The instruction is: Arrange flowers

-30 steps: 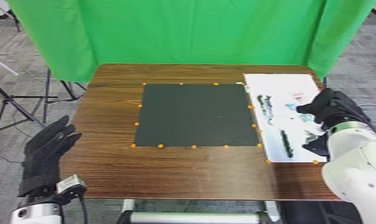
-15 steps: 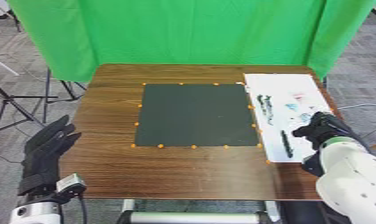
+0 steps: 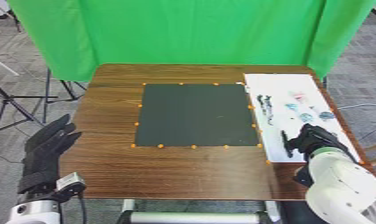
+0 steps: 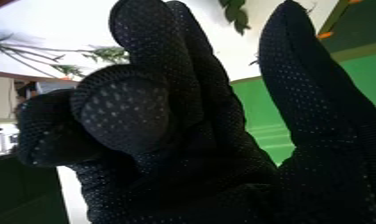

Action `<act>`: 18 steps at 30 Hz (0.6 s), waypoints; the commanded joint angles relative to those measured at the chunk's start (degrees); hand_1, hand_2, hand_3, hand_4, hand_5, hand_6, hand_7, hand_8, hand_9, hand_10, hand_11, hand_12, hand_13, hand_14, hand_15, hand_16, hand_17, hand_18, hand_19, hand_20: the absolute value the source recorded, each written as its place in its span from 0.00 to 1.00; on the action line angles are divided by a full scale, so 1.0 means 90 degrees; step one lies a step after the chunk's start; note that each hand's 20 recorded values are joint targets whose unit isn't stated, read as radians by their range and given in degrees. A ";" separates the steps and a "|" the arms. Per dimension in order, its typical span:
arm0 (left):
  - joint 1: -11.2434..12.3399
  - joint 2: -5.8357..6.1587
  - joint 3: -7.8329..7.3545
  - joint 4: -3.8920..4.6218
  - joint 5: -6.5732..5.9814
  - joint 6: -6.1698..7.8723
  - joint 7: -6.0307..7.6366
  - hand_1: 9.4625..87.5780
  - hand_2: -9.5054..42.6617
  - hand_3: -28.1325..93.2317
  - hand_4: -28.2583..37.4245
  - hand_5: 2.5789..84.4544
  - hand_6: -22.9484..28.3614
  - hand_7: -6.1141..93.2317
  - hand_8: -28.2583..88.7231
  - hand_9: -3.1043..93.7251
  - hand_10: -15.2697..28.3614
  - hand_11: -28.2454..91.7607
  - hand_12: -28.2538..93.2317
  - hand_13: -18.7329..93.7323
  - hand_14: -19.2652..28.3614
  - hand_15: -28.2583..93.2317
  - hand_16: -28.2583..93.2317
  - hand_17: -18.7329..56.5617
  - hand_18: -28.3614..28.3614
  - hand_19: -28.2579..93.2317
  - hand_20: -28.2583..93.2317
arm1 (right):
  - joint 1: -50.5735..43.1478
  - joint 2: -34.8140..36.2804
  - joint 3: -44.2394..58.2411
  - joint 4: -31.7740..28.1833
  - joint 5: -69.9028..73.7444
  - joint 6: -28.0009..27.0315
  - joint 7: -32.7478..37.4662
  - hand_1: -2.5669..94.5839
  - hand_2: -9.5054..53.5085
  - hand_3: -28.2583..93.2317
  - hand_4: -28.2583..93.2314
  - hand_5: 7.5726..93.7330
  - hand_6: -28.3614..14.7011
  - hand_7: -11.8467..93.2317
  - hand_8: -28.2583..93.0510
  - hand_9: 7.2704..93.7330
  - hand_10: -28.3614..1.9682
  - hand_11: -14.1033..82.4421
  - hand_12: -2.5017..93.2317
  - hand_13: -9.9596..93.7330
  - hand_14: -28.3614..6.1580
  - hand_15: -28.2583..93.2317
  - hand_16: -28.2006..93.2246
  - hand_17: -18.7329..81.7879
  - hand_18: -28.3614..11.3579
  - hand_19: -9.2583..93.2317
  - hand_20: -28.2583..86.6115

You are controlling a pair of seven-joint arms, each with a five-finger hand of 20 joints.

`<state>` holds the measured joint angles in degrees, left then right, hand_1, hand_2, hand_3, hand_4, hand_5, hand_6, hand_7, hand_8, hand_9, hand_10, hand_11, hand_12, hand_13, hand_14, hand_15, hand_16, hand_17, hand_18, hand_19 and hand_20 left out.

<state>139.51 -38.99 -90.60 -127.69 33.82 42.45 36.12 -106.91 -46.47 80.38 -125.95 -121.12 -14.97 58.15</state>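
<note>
I have my right hand [image 3: 314, 137] nearly closed by the dark stem [image 3: 285, 137]; closing off-centre could knock it askew.

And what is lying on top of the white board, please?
Green stems, a pink piece and bluish pieces lie on the white board; anything directly under the right hand is covered.

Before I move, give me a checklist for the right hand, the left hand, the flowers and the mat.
- Right hand over the near end of the white sheet: ok
- Right hand touching the dark stem: cannot tell
- Left hand away from the sheet: ok, at the table's left side
- Blue flowers off the sheet: not ok, lying on it
- Dark mat flat on the table: ok
</note>
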 commanded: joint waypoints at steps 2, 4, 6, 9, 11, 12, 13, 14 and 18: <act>0.0031 -0.0039 -0.0028 -0.0062 0.0030 -0.0070 -0.0058 0.22 0.29 0.91 0.12 0.44 0.64 0.22 0.14 0.36 0.80 0.54 0.27 0.38 0.97 0.77 0.08 0.13 0.88 0.74 0.26 | 0.0031 -0.0035 -0.0239 0.0144 -0.0264 -0.0094 0.0145 0.40 0.11 0.81 0.07 0.83 0.37 0.27 0.18 0.89 0.31 0.53 0.25 0.93 0.61 0.73 0.38 0.89 0.52 1.00 0.34; 0.0011 -0.0025 -0.0021 -0.0060 0.0031 -0.0069 -0.0077 0.22 0.29 0.91 0.12 0.44 0.64 0.22 0.14 0.36 0.80 0.54 0.27 0.38 0.97 0.77 0.08 0.13 0.88 0.74 0.26 | 0.0085 0.0008 -0.0320 0.0197 -0.0305 -0.0087 0.0192 0.40 0.11 0.81 0.07 0.83 0.37 0.27 0.18 0.89 0.31 0.53 0.25 0.93 0.61 0.73 0.38 0.89 0.52 1.00 0.34; -0.0004 -0.0041 -0.0023 -0.0059 0.0047 -0.0085 -0.0106 0.22 0.29 0.91 0.12 0.44 0.64 0.22 0.14 0.36 0.80 0.54 0.27 0.38 0.97 0.77 0.08 0.13 0.88 0.74 0.26 | 0.0111 -0.0004 -0.0347 0.0219 -0.0306 -0.0138 0.0215 0.40 0.11 0.81 0.07 0.83 0.37 0.27 0.18 0.89 0.31 0.53 0.25 0.93 0.61 0.73 0.38 0.89 0.52 1.00 0.34; -0.0008 -0.0064 -0.0026 -0.0051 0.0059 -0.0089 -0.0116 0.22 0.29 0.91 0.12 0.44 0.64 0.23 0.14 0.36 0.80 0.54 0.27 0.38 0.97 0.77 0.08 0.13 0.88 0.74 0.26 | 0.0218 -0.0013 -0.0487 0.0311 -0.0392 -0.0162 0.0222 0.40 0.10 0.81 0.07 0.83 0.36 0.27 0.18 0.89 0.31 0.53 0.25 0.93 0.61 0.73 0.38 0.89 0.52 1.00 0.34; -0.0017 -0.0106 -0.0048 -0.0058 0.0122 -0.0126 -0.0194 0.22 0.29 0.91 0.12 0.44 0.64 0.22 0.14 0.36 0.80 0.54 0.27 0.38 0.97 0.77 0.08 0.13 0.88 0.74 0.26 | 0.0259 -0.0023 -0.0560 0.0346 -0.0383 -0.0185 0.0253 0.40 0.10 0.81 0.07 0.83 0.36 0.27 0.18 0.89 0.31 0.53 0.25 0.93 0.61 0.73 0.38 0.89 0.52 1.00 0.34; -0.0009 -0.0078 -0.0036 -0.0057 0.0112 -0.0104 -0.0175 0.22 0.29 0.91 0.12 0.44 0.64 0.22 0.14 0.36 0.80 0.54 0.27 0.38 0.97 0.77 0.08 0.13 0.88 0.74 0.26 | 0.0274 -0.0031 -0.0591 0.0359 -0.0387 -0.0179 0.0255 0.40 0.10 0.81 0.07 0.83 0.36 0.27 0.18 0.89 0.31 0.53 0.25 0.93 0.61 0.73 0.38 0.89 0.52 1.00 0.34; -0.0024 -0.0099 -0.0050 -0.0051 0.0125 -0.0126 -0.0206 0.22 0.29 0.91 0.12 0.44 0.64 0.23 0.14 0.36 0.80 0.54 0.27 0.38 0.97 0.77 0.08 0.13 0.88 0.74 0.26 | 0.0302 -0.0020 -0.0649 0.0375 -0.0411 -0.0168 0.0271 0.40 0.10 0.81 0.07 0.83 0.37 0.27 0.18 0.89 0.31 0.53 0.25 0.93 0.61 0.73 0.38 0.89 0.52 1.00 0.34; -0.0021 -0.0105 -0.0059 -0.0053 0.0111 -0.0130 -0.0199 0.22 0.29 0.91 0.13 0.44 0.64 0.23 0.14 0.36 0.80 0.54 0.27 0.38 0.97 0.77 0.08 0.13 0.88 0.74 0.26 | 0.0327 -0.0025 -0.0704 0.0396 -0.0470 -0.0177 0.0277 0.40 0.10 0.81 0.07 0.83 0.37 0.27 0.18 0.89 0.31 0.53 0.25 0.93 0.61 0.73 0.38 0.89 0.52 1.00 0.34; -0.0003 -0.0143 -0.0092 -0.0060 0.0167 -0.0159 -0.0252 0.22 0.29 0.91 0.13 0.44 0.64 0.22 0.14 0.36 0.79 0.54 0.27 0.38 0.97 0.77 0.08 0.13 0.88 0.74 0.26 | 0.0479 -0.0030 -0.1003 0.0489 -0.0692 -0.0300 0.0311 0.40 0.10 0.81 0.07 0.84 0.38 0.27 0.18 0.89 0.31 0.54 0.25 0.93 0.61 0.73 0.38 0.89 0.51 1.00 0.34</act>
<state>139.09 -39.35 -90.75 -127.76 34.39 41.97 34.82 -103.88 -46.64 74.90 -123.17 -124.49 -15.84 59.75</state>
